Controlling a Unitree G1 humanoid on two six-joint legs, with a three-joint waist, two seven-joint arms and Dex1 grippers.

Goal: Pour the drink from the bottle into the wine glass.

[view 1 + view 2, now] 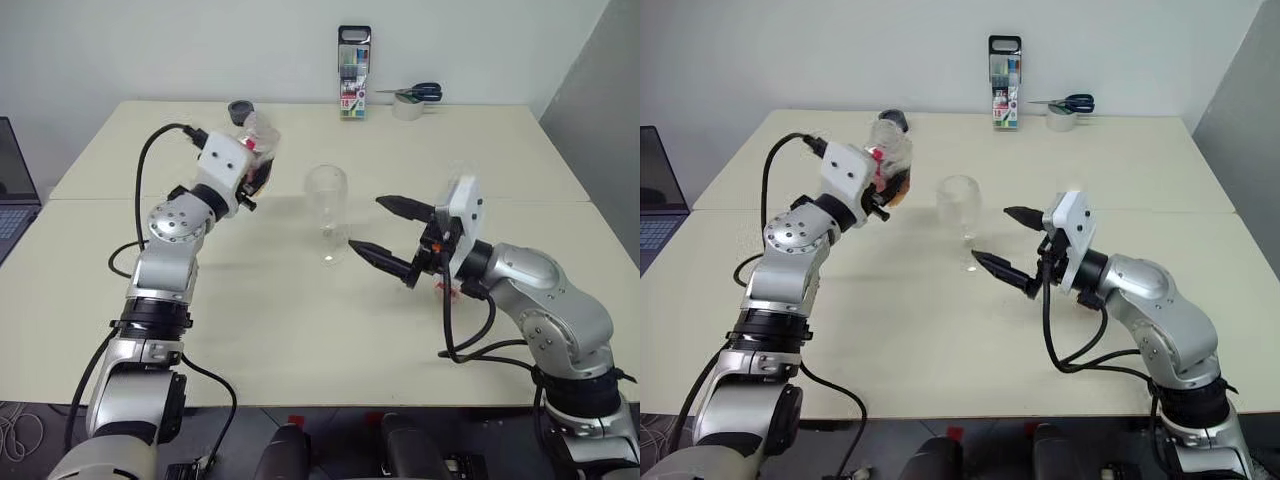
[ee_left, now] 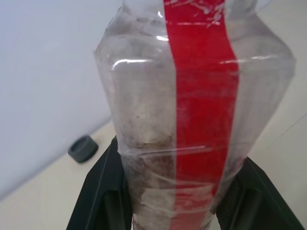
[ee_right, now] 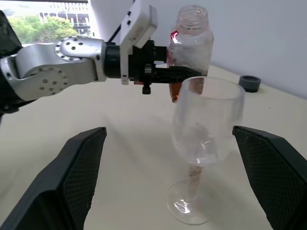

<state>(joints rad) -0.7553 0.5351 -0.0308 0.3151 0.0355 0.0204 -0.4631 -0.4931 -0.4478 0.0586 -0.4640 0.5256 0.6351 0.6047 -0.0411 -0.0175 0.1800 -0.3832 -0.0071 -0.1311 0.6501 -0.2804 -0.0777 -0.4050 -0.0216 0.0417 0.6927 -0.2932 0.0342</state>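
Observation:
My left gripper (image 1: pixel 257 172) is shut on the bottle (image 1: pixel 260 145), a clear plastic one with a red label strip (image 2: pixel 201 96), and holds it upright above the table, left of the wine glass (image 1: pixel 326 208). The bottle's mouth (image 3: pixel 192 10) is open. The amber drink (image 3: pixel 175 92) sits low in the bottle, by the black fingers (image 2: pixel 98 191). The clear stemmed wine glass (image 3: pixel 206 124) stands upright on the table. My right gripper (image 1: pixel 366 223) is open just right of the glass, its fingers (image 3: pixel 72 182) wide on either side without touching it.
A grey cap (image 1: pixel 240 108) lies on the table behind the bottle. A marker case (image 1: pixel 354 72), scissors and a tape roll (image 1: pixel 412 100) stand at the table's far edge. A laptop (image 1: pixel 10 190) is at the far left. A seam (image 1: pixel 560 201) joins the two tabletops.

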